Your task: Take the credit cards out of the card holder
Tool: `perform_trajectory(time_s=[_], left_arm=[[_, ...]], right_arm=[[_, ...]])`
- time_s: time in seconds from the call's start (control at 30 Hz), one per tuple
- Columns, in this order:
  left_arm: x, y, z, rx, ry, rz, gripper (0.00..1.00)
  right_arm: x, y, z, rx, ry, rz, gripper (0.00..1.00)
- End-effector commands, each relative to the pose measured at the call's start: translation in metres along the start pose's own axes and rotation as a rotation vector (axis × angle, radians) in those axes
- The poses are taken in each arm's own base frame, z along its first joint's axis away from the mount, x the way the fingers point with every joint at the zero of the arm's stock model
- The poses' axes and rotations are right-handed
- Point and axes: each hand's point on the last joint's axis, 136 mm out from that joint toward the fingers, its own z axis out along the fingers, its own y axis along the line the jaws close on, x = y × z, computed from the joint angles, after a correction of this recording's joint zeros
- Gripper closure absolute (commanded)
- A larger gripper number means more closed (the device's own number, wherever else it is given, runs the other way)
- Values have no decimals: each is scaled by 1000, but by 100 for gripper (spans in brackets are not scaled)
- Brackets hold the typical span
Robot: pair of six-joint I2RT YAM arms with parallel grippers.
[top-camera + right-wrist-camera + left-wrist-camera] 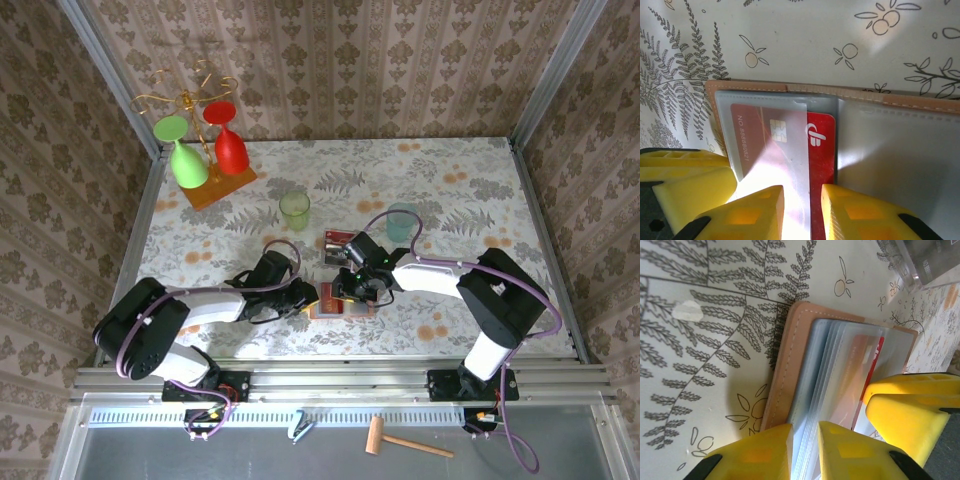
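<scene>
1. The holder (345, 308) lies open near the near edge of the table (450, 180), about midway along it, between my 2 arms.
2. The left gripper (805, 442) is part open over the edge of the holder's clear sleeves. The stack of leaves sits at the narrow gap between its yellow fingers (760, 455).
3. The right gripper (802, 210) straddles the red card (821, 145) with its jaws a little apart. I cannot tell whether the pads are actually bearing on it.
4. That card is partly out. Its chip end sits under the frosted sleeve, and a bright red strip shows bare past the sleeve's edge.
5. A clear box with cards in it lies on the table just beyond the right gripper, so I judge some cards are out.
6. I expect the card to be light, thin, stiff and slick. The sleeve is soft film that probably clings to the card's face.
7. The holder is light and floppy. Without a left pinch I expect it to slide or lift along with the card.
8. I would take the card by the bare red strip, with the pads on its 2 flat faces and clear of the film.
9. I would pull straight along the pocket mouth. A skewed pull risks jamming a corner, and a shallow pinch risks slipping off.
</scene>
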Motion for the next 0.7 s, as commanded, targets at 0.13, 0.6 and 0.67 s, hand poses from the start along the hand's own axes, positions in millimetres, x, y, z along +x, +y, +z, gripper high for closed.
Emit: perform_trajectory(time_s=[0.13, 0.6, 0.67], left_arm=[[7, 19, 2, -37, 20, -12, 79], [3, 8, -1, -17, 9, 0, 79], [3, 5, -3, -15, 7, 6, 79]], right_arm=[[-6, -6, -11, 49, -30, -19, 73], [-11, -5, -20, 54, -55, -35, 73], [-12, -3, -23, 46, -65, -39, 73]])
